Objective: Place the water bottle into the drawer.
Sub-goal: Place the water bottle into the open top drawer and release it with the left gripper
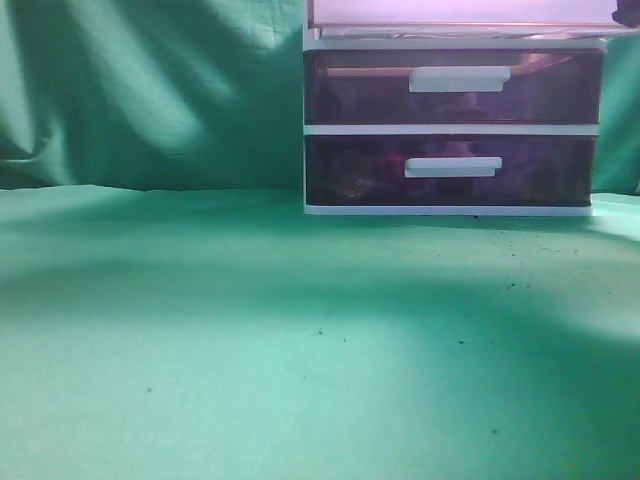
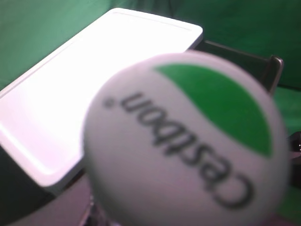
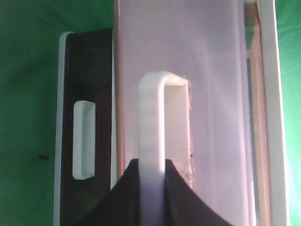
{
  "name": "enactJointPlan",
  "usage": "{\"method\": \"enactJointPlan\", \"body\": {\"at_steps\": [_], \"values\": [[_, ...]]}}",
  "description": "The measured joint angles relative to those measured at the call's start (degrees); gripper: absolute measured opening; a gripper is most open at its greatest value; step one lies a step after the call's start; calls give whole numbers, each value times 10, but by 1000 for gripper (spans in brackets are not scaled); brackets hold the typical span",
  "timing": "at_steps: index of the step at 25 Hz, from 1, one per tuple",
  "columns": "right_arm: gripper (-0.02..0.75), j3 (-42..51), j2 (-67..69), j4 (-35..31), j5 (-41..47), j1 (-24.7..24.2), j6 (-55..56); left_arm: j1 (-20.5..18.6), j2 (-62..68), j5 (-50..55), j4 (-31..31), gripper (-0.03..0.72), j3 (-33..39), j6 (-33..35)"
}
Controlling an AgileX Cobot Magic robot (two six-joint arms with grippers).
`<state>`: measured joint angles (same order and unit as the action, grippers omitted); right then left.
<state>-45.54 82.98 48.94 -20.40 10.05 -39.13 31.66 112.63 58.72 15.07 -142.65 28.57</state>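
The water bottle's white cap (image 2: 188, 141), with a green patch and the word "cestbon", fills the left wrist view. It hangs above the unit's white top (image 2: 94, 80). The left gripper's fingers are hidden behind the cap, which sits in their grip. The drawer is pulled out: its pale pink base (image 1: 460, 12) shows at the top edge of the exterior view, and its translucent pink front (image 3: 211, 94) shows in the right wrist view. My right gripper (image 3: 153, 188) is shut on the drawer's white handle (image 3: 153, 122). Only a dark bit of a gripper shows in the exterior view, at the top right corner.
Two darker purple drawers (image 1: 450, 85) (image 1: 450, 170) with white handles sit closed below the pulled-out one. One of them shows at the left of the right wrist view (image 3: 89, 94). The unit stands at the back right of a green cloth (image 1: 250, 350), with green cloth hanging behind.
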Motion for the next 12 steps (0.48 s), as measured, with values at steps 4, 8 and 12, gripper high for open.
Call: {"method": "enactJointPlan", "body": {"at_steps": [4, 8, 12], "values": [[86, 0, 0, 0, 1, 0, 0, 2, 45, -8, 20, 295, -12, 22], [86, 0, 0, 0, 1, 0, 0, 4, 88, -25, 4, 295, -12, 37], [86, 0, 0, 1, 1, 0, 0, 20, 113, -36, -64, 295, -12, 40]]}}
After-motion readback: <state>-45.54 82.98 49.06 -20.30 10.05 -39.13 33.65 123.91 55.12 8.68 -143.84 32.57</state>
